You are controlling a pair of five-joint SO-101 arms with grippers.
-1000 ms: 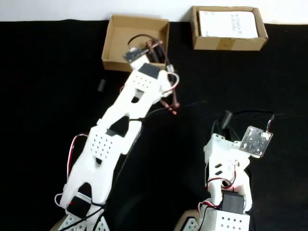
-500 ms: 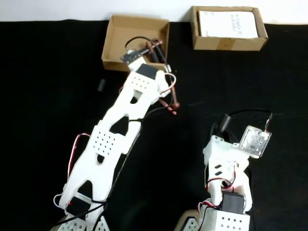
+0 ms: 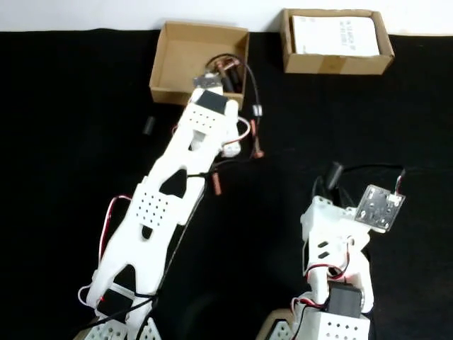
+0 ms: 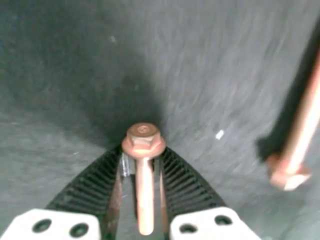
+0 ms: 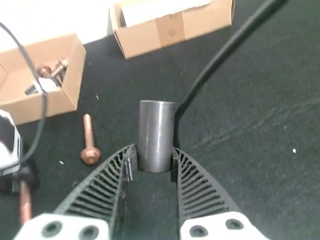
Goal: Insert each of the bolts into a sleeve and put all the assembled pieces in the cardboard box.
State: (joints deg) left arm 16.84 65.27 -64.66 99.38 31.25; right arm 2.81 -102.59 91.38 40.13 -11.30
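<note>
Left claw [image 4: 144, 152] grips a bolt [image 4: 143, 142]; right claw [image 5: 153, 150] clamps the sleeve [image 5: 156, 131]. I would align both axes before pushing in.

Sheen against matt
Glossy coppery metal bolt [image 4: 144, 172]; smooth matt grey sleeve [image 5: 156, 135]; plain brown cardboard box [image 3: 173, 65].

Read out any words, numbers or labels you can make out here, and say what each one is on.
White sheet in the far-right cardboard box: rows of print, too small to read.
Outer wall of that box: small dark mark, too blurred to read.
No other text is legible.
</note>
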